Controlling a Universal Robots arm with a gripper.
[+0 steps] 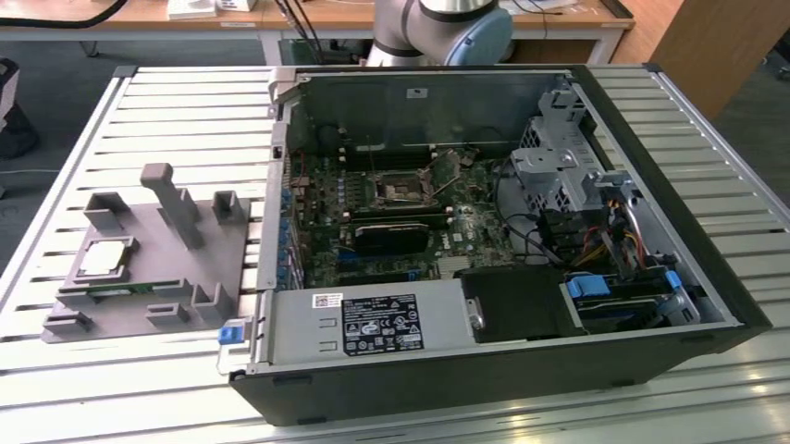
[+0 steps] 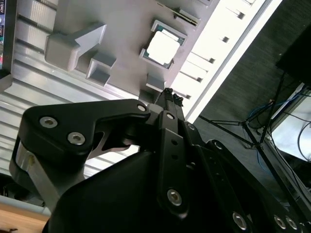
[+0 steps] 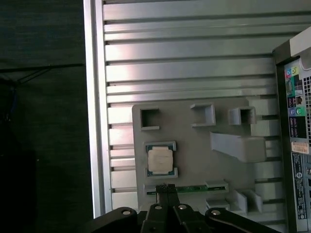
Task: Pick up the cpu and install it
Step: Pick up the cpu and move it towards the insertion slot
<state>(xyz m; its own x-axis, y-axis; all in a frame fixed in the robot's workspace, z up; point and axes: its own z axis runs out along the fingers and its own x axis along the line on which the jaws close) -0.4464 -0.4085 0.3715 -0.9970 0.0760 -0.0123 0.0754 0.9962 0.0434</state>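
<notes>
Black jaws, together and empty, hung over a slatted metal counter [image 3: 184, 63] edged by dark floor [image 3: 43, 121]; the cpu [image 3: 159, 160] sat in a grey tray [image 3: 194, 155] beside an open computer [image 1: 494, 231].

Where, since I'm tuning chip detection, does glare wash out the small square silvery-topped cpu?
In the second wrist view the small square silvery-topped cpu is blown out white, like the ribbed metal table nearby; in the first wrist view the cpu is pale but its rim reads; in the exterior view it is evenly lit.
</notes>
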